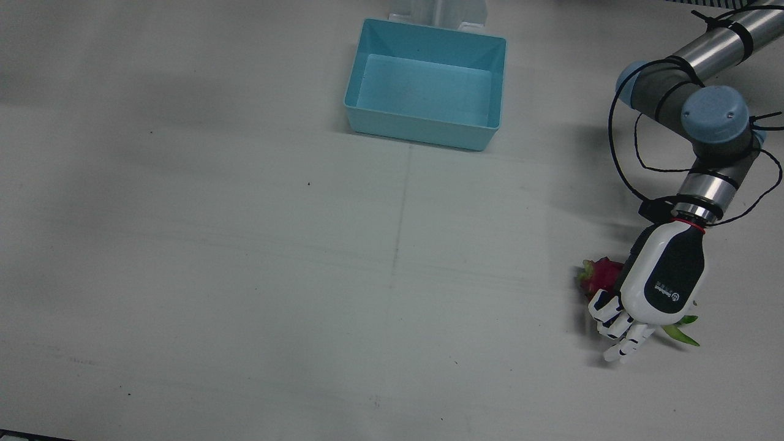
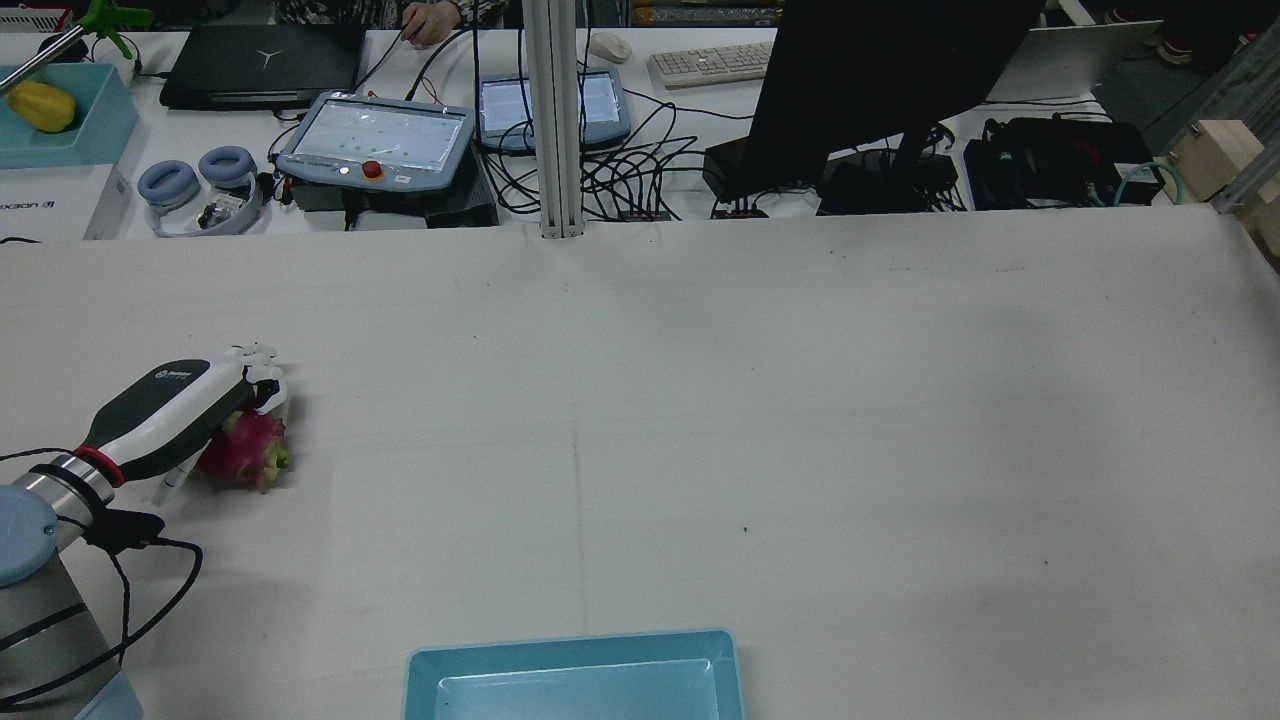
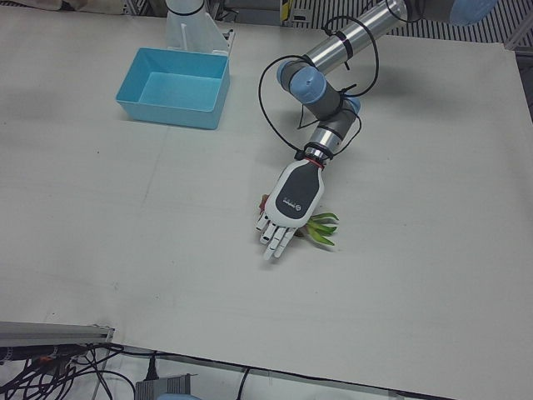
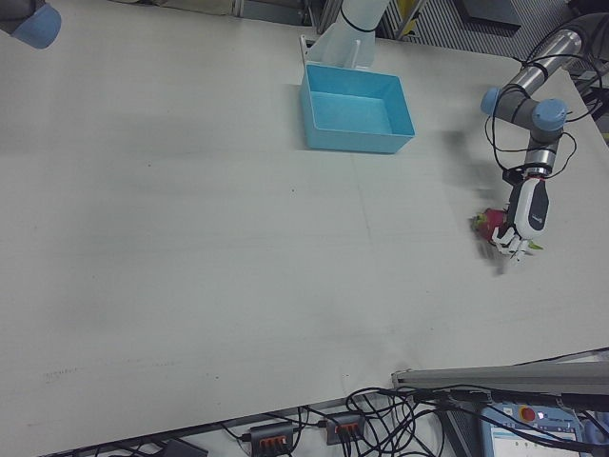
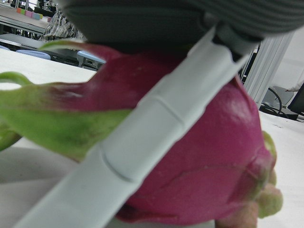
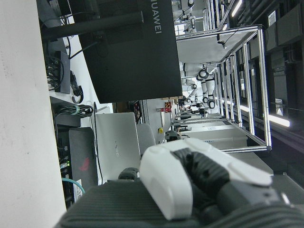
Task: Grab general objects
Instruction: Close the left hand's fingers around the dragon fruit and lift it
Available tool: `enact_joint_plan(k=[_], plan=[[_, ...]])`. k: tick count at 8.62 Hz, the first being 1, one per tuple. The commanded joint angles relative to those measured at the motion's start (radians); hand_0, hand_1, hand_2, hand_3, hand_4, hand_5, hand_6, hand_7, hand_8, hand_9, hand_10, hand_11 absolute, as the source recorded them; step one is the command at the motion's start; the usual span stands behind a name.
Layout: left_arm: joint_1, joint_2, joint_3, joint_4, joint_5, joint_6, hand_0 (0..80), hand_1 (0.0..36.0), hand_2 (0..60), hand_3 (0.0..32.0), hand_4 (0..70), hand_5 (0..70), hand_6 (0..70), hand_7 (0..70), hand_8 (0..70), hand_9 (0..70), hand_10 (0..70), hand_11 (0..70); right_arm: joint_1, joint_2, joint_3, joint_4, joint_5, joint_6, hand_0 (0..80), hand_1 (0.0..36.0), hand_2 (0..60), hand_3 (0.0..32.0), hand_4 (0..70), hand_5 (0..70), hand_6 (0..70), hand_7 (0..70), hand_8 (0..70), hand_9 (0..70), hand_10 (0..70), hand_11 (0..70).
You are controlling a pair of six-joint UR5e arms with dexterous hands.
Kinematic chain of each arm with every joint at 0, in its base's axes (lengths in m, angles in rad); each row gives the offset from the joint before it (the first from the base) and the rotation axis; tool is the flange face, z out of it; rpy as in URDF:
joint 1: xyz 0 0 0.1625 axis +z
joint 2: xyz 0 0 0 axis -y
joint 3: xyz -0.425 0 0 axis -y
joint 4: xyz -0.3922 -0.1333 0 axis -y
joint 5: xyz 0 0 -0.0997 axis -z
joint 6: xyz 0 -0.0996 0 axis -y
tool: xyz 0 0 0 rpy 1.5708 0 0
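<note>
A magenta dragon fruit [image 1: 603, 272] with green leaf tips lies on the white table near the robot's left side. It also shows in the rear view [image 2: 245, 452] and fills the left hand view [image 5: 199, 156]. My left hand [image 1: 661, 282] lies palm-down right over it, fingers closing around it. One white finger [image 5: 156, 128] crosses in front of the fruit. My right hand [image 6: 190, 185] shows only as a finger and palm edge in its own view, so its state is unclear.
A light blue bin [image 1: 422, 131] stands empty at the table's middle near the pedestals, far from the fruit. Black cables [image 1: 618, 159] loop around the left wrist. Monitors, tablets and cables crowd the desk beyond the far edge [image 2: 640, 150].
</note>
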Motion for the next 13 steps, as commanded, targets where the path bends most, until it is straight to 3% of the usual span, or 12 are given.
enact_joint_plan(k=[1,4,6,8,9,10,11,13], plan=[[0.002,-0.030,0.003,0.041,-0.024,0.014,80.0,36.0,60.0,0.0,70.0,70.0,70.0,70.0,70.0,70.0,70.0,70.0,0.000,0.000,0.000,0.000,0.000,0.000,0.0,0.0,0.0,0.0,0.0,0.0,0.0,0.0,0.0,0.0,0.0,0.0],[0.038,-0.048,-0.001,0.060,-0.024,0.010,80.0,36.0,60.0,0.0,70.0,70.0,70.0,70.0,70.0,70.0,70.0,70.0,0.000,0.000,0.001,0.000,0.000,0.000,0.0,0.0,0.0,0.0,0.0,0.0,0.0,0.0,0.0,0.0,0.0,0.0],[0.036,-0.045,-0.079,0.059,0.009,-0.009,80.0,36.0,60.0,0.0,70.0,70.0,70.0,70.0,70.0,70.0,70.0,70.0,0.001,0.000,0.001,0.000,0.000,0.000,0.0,0.0,0.0,0.0,0.0,0.0,0.0,0.0,0.0,0.0,0.0,0.0],[-0.014,-0.048,-0.192,0.073,0.209,-0.021,80.0,36.0,60.0,0.0,70.0,70.0,70.0,70.0,70.0,70.0,70.0,70.0,0.001,0.000,0.001,0.000,0.000,0.000,0.0,0.0,0.0,0.0,0.0,0.0,0.0,0.0,0.0,0.0,0.0,0.0],[-0.080,-0.048,-0.199,0.039,0.346,-0.051,80.0,36.0,60.0,0.0,70.0,70.0,70.0,70.0,70.0,70.0,70.0,70.0,0.000,0.000,0.001,0.000,0.000,0.000,0.0,0.0,0.0,0.0,0.0,0.0,0.0,0.0,0.0,0.0,0.0,0.0],[-0.123,-0.047,-0.201,-0.067,0.491,-0.131,80.0,36.0,60.0,0.0,70.0,70.0,70.0,70.0,70.0,70.0,70.0,70.0,0.000,0.000,0.001,0.000,0.000,0.000,0.0,0.0,0.0,0.0,0.0,0.0,0.0,0.0,0.0,0.0,0.0,0.0],[-0.143,-0.047,-0.207,-0.155,0.572,-0.197,80.0,36.0,60.0,0.0,70.0,70.0,70.0,70.0,70.0,70.0,70.0,70.0,0.001,0.000,0.001,0.000,0.000,0.000,0.0,0.0,0.0,0.0,0.0,0.0,0.0,0.0,0.0,0.0,0.0,0.0],[-0.120,-0.042,-0.257,-0.231,0.643,-0.278,80.0,36.0,60.0,0.0,70.0,70.0,70.0,70.0,70.0,70.0,70.0,70.0,0.001,0.000,0.001,0.000,0.000,0.000,0.0,0.0,0.0,0.0,0.0,0.0,0.0,0.0,0.0,0.0,0.0,0.0]])
